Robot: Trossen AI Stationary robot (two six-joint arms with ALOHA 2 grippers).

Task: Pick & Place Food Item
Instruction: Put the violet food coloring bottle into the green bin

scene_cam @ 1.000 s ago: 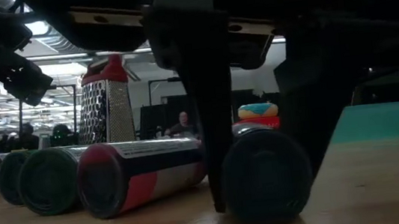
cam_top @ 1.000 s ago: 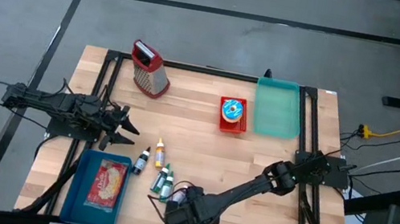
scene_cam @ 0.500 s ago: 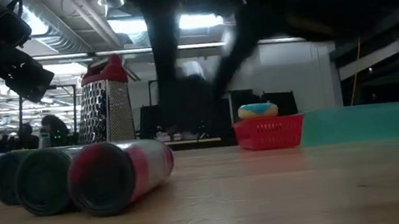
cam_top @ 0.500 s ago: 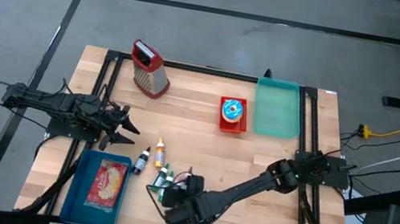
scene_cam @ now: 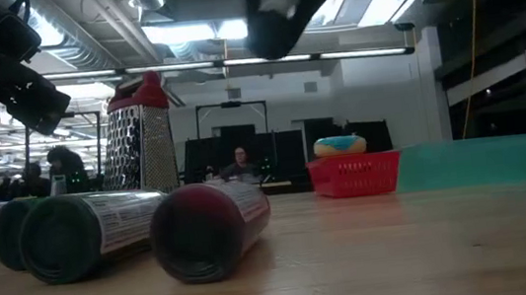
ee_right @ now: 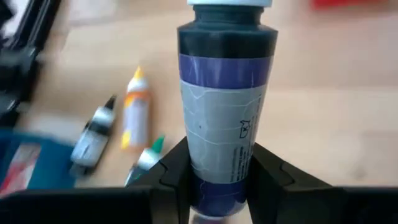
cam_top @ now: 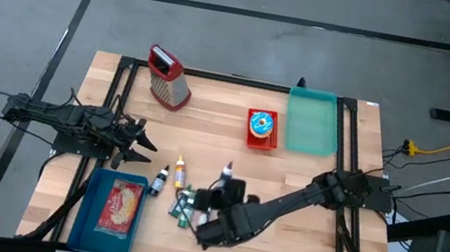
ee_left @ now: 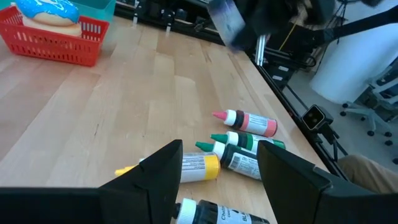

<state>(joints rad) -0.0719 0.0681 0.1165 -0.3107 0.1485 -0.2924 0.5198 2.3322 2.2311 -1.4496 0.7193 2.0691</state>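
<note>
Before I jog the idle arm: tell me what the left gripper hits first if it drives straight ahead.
Probably the yellow bottle, lying just beyond the left gripper and in line with its open fingers; depth is uncertain.

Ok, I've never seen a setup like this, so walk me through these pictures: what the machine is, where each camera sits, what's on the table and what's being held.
It is a robot with two dark arms at a wooden table. One camera looks straight down, one sits at table height, and one rides on each wrist. The right gripper hangs above the table, shut on a purple-labelled bottle. The left gripper waits open at the table's left side. On the table lie several small bottles, a blue tray holding a packet, a metal grater, a red basket with a frosted doughnut and an empty teal tray.
</note>
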